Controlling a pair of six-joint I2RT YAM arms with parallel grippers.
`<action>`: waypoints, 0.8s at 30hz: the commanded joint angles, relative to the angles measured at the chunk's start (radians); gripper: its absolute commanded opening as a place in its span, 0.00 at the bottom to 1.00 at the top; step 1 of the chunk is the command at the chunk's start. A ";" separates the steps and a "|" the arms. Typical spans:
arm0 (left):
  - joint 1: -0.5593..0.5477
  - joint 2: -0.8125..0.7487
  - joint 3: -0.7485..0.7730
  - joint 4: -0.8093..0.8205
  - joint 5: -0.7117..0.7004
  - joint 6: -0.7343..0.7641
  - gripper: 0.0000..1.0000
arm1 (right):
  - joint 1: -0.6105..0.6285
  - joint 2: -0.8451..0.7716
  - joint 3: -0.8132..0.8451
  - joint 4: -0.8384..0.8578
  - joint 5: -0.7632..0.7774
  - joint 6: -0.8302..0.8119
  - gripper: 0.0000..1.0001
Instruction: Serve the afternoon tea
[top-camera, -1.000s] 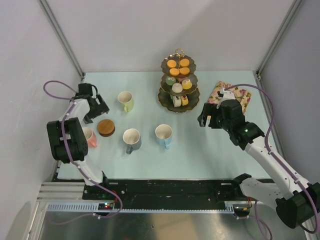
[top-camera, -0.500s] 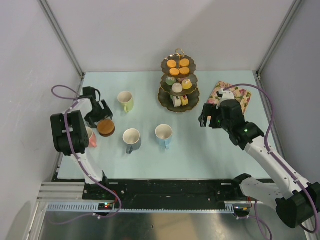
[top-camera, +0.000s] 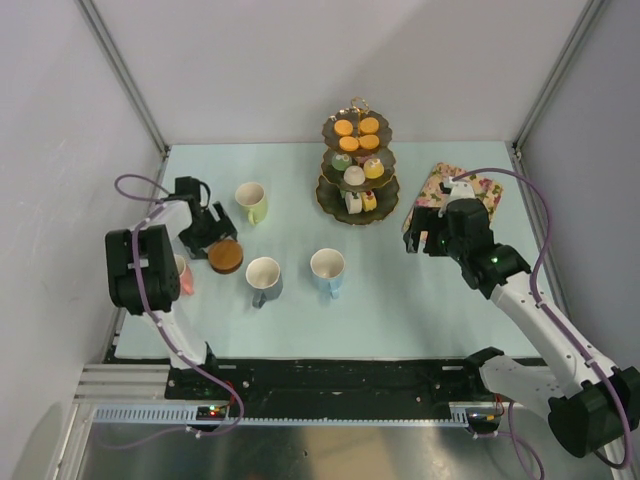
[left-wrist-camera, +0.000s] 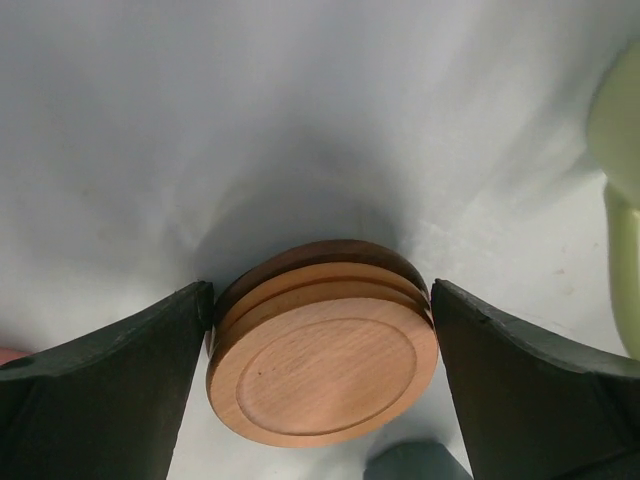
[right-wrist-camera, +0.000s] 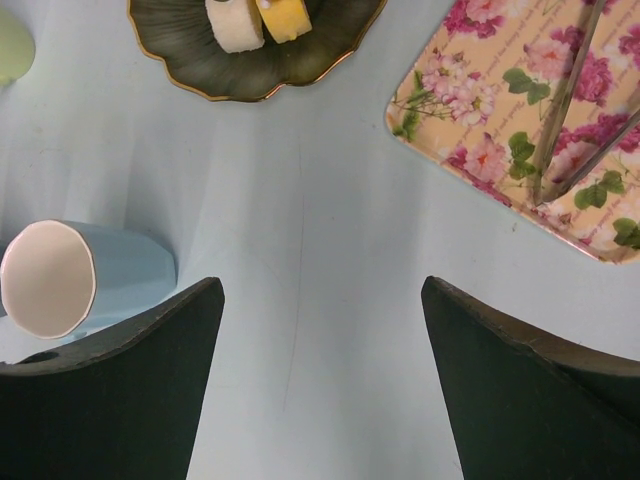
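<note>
A stack of round brown coasters (top-camera: 225, 256) (left-wrist-camera: 322, 365) sits between my left gripper's (top-camera: 208, 236) (left-wrist-camera: 321, 290) fingers. The jaws stand wide and both fingertips touch the stack's sides. The yellow-green mug (top-camera: 250, 201) (left-wrist-camera: 622, 180) stands just beyond it, with the pink mug (top-camera: 182, 272), grey mug (top-camera: 264, 277) and blue mug (top-camera: 328, 268) (right-wrist-camera: 120, 270) nearer the front. At the back is the dark gold-rimmed stand (top-camera: 358, 165) (right-wrist-camera: 190, 50), which carries small cakes (top-camera: 357, 135). My right gripper (top-camera: 422, 222) (right-wrist-camera: 320, 290) hovers open and empty over bare table, between the stand and the tray.
A floral rectangular tray (top-camera: 470, 190) (right-wrist-camera: 480, 100) with metal tongs (right-wrist-camera: 570, 100) lies at the back right. Frame posts and white walls close in the table's back and sides. My arm bases stand along the near edge.
My left gripper came down and to the right, onto the coaster stack. The stack has shifted a little to the right with it. The right gripper edged slightly towards the tray.
</note>
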 joint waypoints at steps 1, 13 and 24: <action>-0.083 -0.026 -0.018 -0.015 0.104 -0.066 0.95 | -0.014 -0.017 -0.003 0.044 -0.024 -0.004 0.86; -0.298 -0.031 0.051 -0.001 0.080 -0.188 0.92 | -0.016 -0.032 -0.013 0.043 -0.040 0.003 0.86; -0.360 -0.149 0.003 0.016 -0.078 -0.216 0.99 | -0.016 -0.059 -0.013 0.023 -0.048 0.007 0.86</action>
